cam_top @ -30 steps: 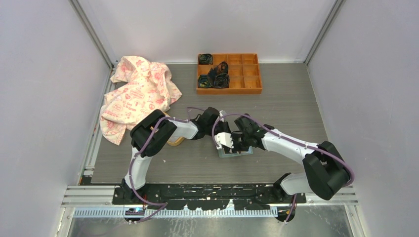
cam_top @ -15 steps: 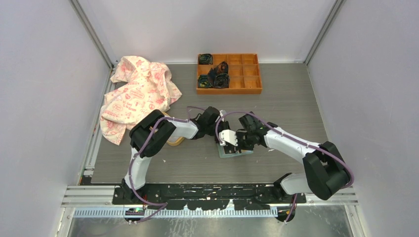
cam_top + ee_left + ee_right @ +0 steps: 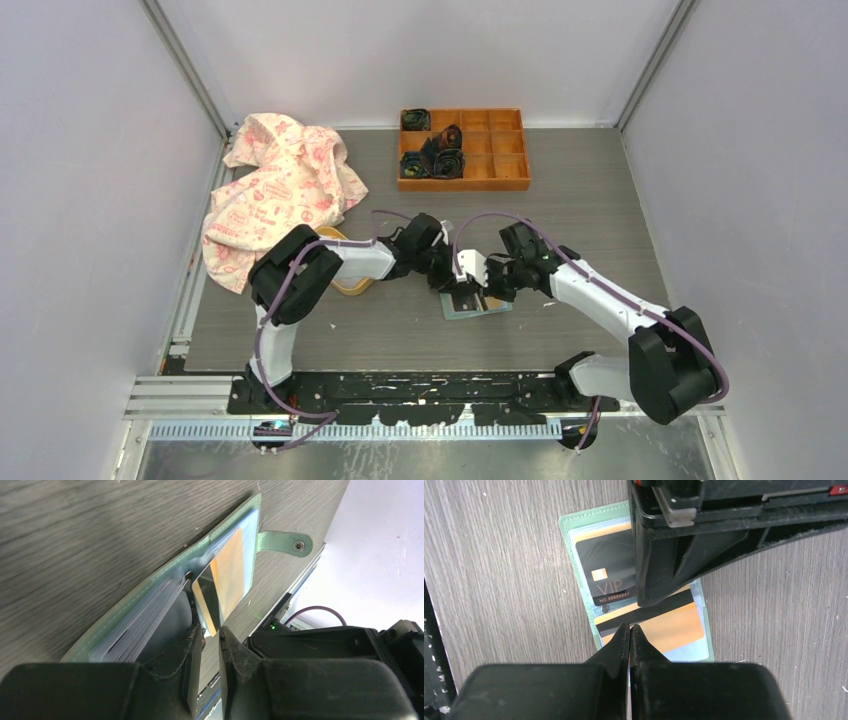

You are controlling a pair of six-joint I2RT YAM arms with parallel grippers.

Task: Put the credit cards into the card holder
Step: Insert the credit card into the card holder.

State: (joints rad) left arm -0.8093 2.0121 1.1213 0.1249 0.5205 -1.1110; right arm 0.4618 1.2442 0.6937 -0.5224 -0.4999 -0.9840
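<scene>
The mint-green card holder [image 3: 478, 308] lies open on the table; in the right wrist view [image 3: 566, 527] it holds a black VIP card [image 3: 606, 575] in one sleeve. An orange card with a dark stripe [image 3: 674, 625] lies at a slant across its other half and also shows in the left wrist view [image 3: 229, 572]. My right gripper [image 3: 629, 627] is shut, with its tips raised above that card. My left gripper [image 3: 211, 630] stands at the holder's fold by the card's corner. Its jaws are a narrow gap apart with nothing between them. One left finger [image 3: 656, 587] rests on the holder.
An orange compartment tray [image 3: 505, 150] with dark rolls stands at the back. A pink patterned cloth [image 3: 280, 190] lies at the back left. A yellow-orange dish [image 3: 348, 285] sits partly under the left arm. The holder's snap tab [image 3: 287, 542] sticks out sideways.
The right gripper has risen a little over the holder. The right arm has swung outward to the right, and the left elbow has moved outward to the left.
</scene>
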